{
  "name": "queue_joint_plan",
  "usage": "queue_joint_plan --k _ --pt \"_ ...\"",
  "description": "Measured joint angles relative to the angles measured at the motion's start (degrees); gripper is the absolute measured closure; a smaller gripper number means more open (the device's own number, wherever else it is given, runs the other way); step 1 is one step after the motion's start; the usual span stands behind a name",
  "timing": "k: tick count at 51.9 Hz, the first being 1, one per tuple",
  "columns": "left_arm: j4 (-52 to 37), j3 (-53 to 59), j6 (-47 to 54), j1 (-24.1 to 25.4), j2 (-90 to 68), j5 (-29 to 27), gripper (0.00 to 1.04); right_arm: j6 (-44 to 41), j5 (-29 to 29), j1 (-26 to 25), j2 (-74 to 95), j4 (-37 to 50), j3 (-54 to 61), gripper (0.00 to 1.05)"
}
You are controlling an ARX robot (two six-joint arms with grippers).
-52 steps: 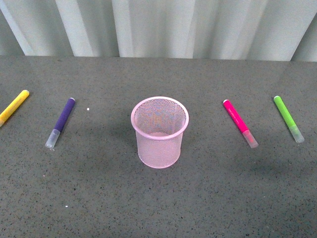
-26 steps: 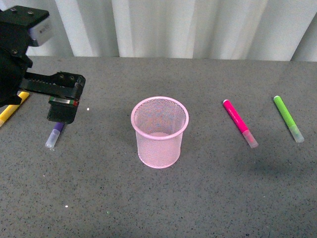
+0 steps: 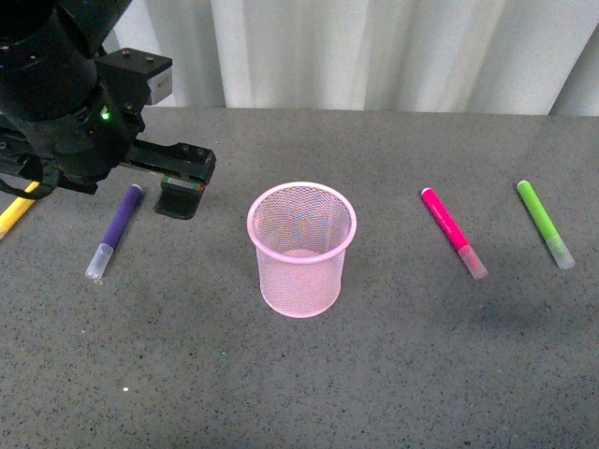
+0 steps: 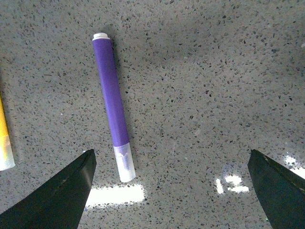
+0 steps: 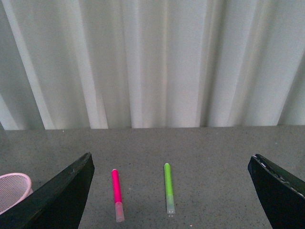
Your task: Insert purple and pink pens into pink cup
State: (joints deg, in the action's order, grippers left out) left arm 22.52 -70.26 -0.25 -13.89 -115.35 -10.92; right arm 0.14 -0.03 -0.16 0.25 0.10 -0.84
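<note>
My left pincer hangs wide open, off-centre over the purple pen, so I'd centre across its barrel before lowering.

The pink cup, a pale pink wire-mesh holder with a thick rolled rim, stands upright, tapering toward its base. The purple pen lies flat well to the cup's left, its translucent clear cap at the near end. The pink pen, hot pink with the same clear cap nearest the robot, lies flat well to the cup's right, slanting away from it.
</note>
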Motion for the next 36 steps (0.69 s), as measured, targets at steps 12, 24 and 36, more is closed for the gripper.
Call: queue_joint_plan --k 12,24,36 --pt "0.3 -4.8 -1.0 1.7 -6.4 -0.7 0.07 0.0 0.0 0.0 0.0 0.0 0.0 0.07" --pt "-0.2 -7.8 -1.0 3.5 -10.6 -1.1 0.07 0.0 0.0 0.0 0.0 0.0 0.0 0.07" --pt "-0.5 -9.6 0.0 3.8 -12.9 -1.1 0.07 0.0 0.0 0.0 0.0 0.0 0.0 0.07"
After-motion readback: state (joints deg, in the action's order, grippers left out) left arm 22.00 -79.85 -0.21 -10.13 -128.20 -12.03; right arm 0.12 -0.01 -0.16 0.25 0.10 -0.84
